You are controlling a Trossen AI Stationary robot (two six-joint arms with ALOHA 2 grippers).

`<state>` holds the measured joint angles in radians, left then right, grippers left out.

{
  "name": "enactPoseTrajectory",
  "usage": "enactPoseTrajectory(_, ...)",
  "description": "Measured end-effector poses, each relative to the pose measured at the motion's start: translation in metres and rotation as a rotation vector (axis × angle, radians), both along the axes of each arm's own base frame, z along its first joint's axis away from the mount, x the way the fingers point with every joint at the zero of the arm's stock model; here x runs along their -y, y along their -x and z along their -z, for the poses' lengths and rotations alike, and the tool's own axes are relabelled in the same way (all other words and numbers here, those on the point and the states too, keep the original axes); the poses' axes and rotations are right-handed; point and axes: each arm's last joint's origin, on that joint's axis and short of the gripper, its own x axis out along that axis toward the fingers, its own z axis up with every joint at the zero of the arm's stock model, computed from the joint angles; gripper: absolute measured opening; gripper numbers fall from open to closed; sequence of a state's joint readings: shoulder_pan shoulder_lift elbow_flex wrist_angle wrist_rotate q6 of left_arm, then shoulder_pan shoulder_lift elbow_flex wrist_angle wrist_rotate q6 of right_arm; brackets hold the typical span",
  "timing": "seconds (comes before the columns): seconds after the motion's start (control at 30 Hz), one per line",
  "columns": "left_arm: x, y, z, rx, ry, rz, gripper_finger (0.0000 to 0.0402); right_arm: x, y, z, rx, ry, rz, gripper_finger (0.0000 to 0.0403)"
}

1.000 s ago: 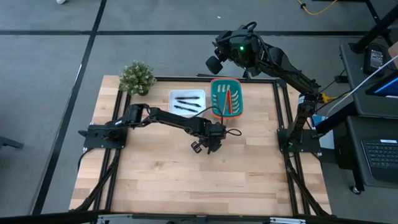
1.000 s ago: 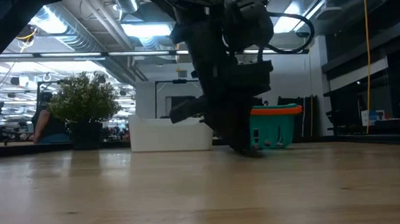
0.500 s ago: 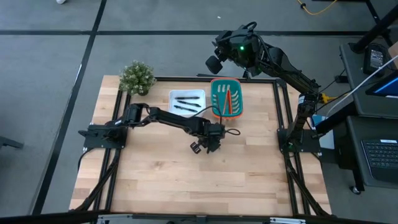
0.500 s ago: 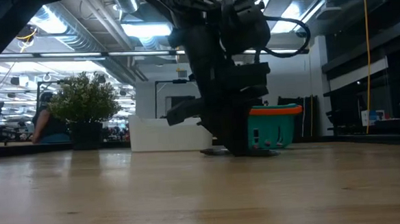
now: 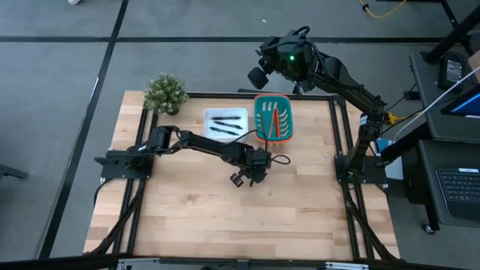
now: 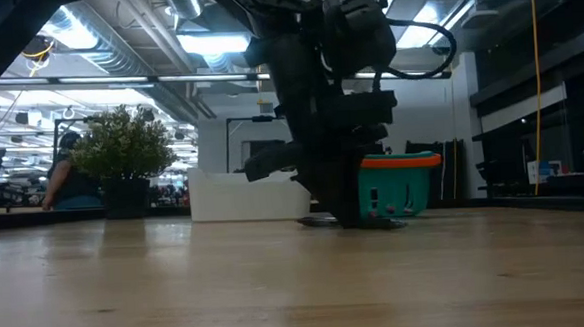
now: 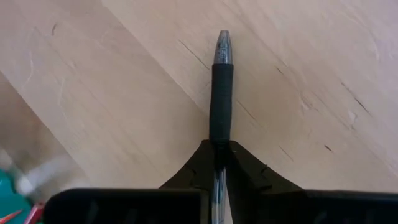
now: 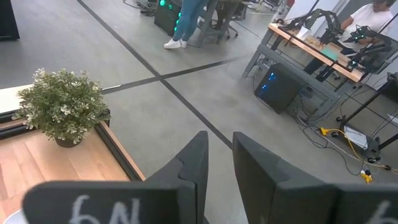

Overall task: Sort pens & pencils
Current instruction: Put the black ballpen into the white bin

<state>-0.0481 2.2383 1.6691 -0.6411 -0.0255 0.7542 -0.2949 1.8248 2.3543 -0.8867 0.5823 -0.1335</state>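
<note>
Open bare table (image 5: 187, 217) in front; white tray (image 5: 226, 124), teal basket (image 5: 273, 117), plant (image 5: 165, 93) along the far edge.

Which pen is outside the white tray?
The pen clamped in the left gripper, low over bare table; the other pens lie in the white tray.

My left end effector (image 7: 219, 155) covers the lower half of its pen (image 7: 221, 87); from above I can't count the pencils (image 5: 273, 120).
</note>
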Motion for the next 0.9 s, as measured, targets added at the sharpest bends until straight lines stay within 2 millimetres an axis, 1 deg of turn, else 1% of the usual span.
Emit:
enactPoseTrajectory(0.17, 0.009, 0.001, 0.001, 0.006, -0.065, -0.035, 0.0020, -0.001, -0.001, 0.000, 0.001, -0.001, -0.004, 0.0076)
enactPoseTrajectory(0.37, 0.016, 0.001, 0.001, 0.008, -0.099, -0.066, 0.0019, -0.002, -0.001, 0.000, 0.014, -0.011, 0.001, 0.0076)
enactPoseTrajectory(0.5, 0.021, 0.005, -0.003, -0.004, -0.122, -0.065, 0.0019, -0.002, -0.001, 0.000, 0.015, -0.012, 0.001, 0.0076)
enactPoseTrajectory(0.6, 0.025, 0.013, -0.017, -0.025, -0.099, -0.067, 0.0018, -0.002, 0.000, 0.000, 0.016, -0.012, 0.002, 0.0076)
enactPoseTrajectory(0.67, 0.027, 0.016, -0.032, 0.003, -0.094, -0.083, 0.0018, -0.002, 0.000, 0.000, 0.018, -0.014, 0.003, 0.0076)
enactPoseTrajectory(0.8, 0.021, 0.028, -0.062, 0.021, -0.150, -0.160, 0.0018, -0.002, 0.000, 0.000, 0.021, -0.017, 0.004, 0.0076)
enactPoseTrajectory(0.9, 0.012, 0.039, -0.085, 0.042, -0.188, -0.230, 0.0018, -0.004, 0.000, 0.000, 0.028, -0.030, 0.004, 0.0076)
